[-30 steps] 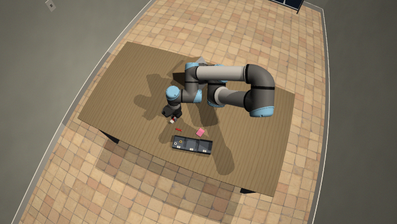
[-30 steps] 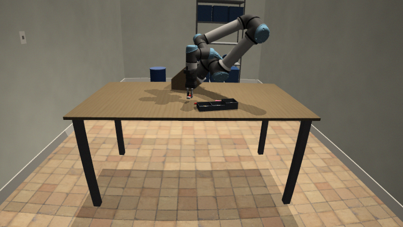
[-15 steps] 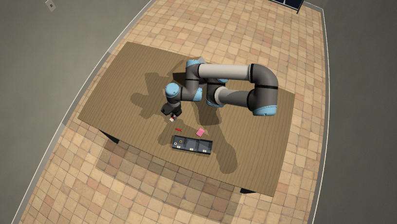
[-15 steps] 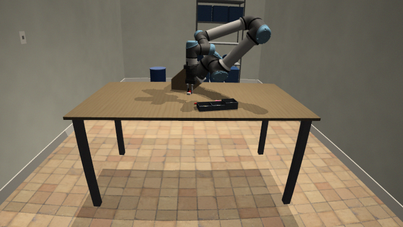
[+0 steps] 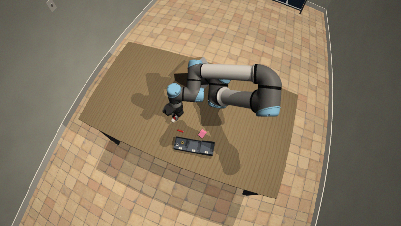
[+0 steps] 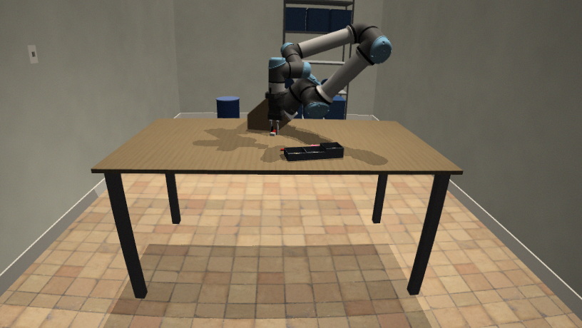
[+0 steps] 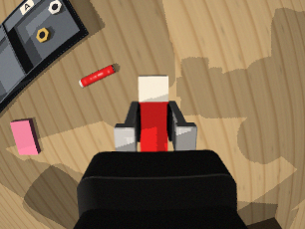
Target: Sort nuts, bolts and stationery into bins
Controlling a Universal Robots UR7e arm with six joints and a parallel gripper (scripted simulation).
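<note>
And there it is, a red block with a white end (image 7: pixel 152 111), clamped in the gripper (image 7: pixel 153 135), whose jaws stand partway closed against its two sides. Its long axis runs straight out ahead of the gripper in the wrist view, white end leading, the red part tucked back between the fingers, and what kind of thing it is can't be told from here. From the exterior view the gripper points straight down and the block hangs just above the tabletop (image 6: pixel 171 142), with that long axis about level, white end toward the exterior camera. Off to one side a small red stick (image 7: pixel 97 75) lies flat on the wood, tilted, pointing roughly toward the bin tray (image 7: pixel 27 42). A pink block (image 7: pixel 25 137) lies flat further along, near the tray's side. The tray is a dark row of three compartments, and the end one carries a white label that reads "A" (image 7: pixel 27 7). Inside it sit a silvery nut (image 7: pixel 55 6) and a brass nut (image 7: pixel 43 34), apart from each other. The other two labels show in the top view as pale tags, too small to read, and the wrist view cuts most of the tray off at the frame's edge. The gripper's black body hides the block's rear end.
</note>
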